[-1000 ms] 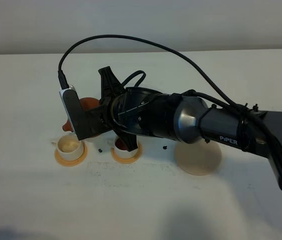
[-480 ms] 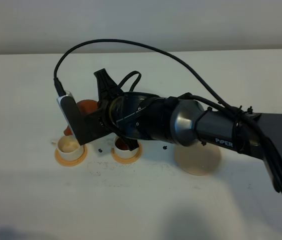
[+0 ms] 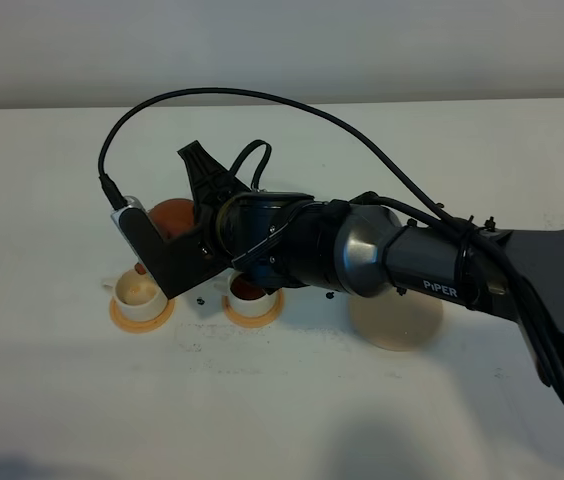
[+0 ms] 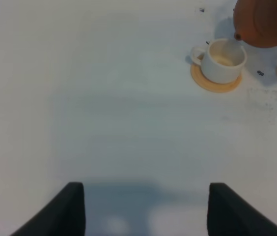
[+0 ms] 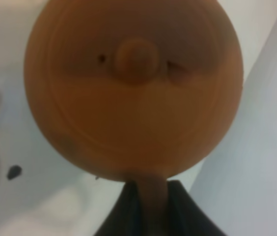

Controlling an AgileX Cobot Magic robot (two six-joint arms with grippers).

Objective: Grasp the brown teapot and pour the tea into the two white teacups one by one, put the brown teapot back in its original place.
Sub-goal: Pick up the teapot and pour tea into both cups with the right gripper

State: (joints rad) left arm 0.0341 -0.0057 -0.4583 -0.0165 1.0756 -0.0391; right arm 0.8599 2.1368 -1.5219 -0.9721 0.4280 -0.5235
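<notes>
The brown teapot (image 3: 170, 216) hangs in the air, held by its straight side handle in my shut right gripper (image 3: 200, 224), which reaches across to the left. In the right wrist view the teapot's lid (image 5: 133, 88) fills the frame and my right gripper (image 5: 151, 201) pinches the handle. The teapot's spout sits just above the left white teacup (image 3: 139, 291), which holds pale liquid. The second teacup (image 3: 251, 294) holds dark tea. Both cups stand on orange saucers. The left wrist view shows the left teacup (image 4: 222, 59) and the teapot (image 4: 266, 22). My left gripper (image 4: 146, 211) is open and empty, far from them.
The beige coaster (image 3: 398, 320) lies bare to the right of the cups, partly under my right arm (image 3: 432, 270). A black cable (image 3: 262, 98) loops above the arm. A few small dark specks (image 3: 200, 299) lie on the white table near the saucers.
My right wrist has rolled and shifted slightly left, tipping the teapot more toward the left teacup. The cups and coaster have not moved.
</notes>
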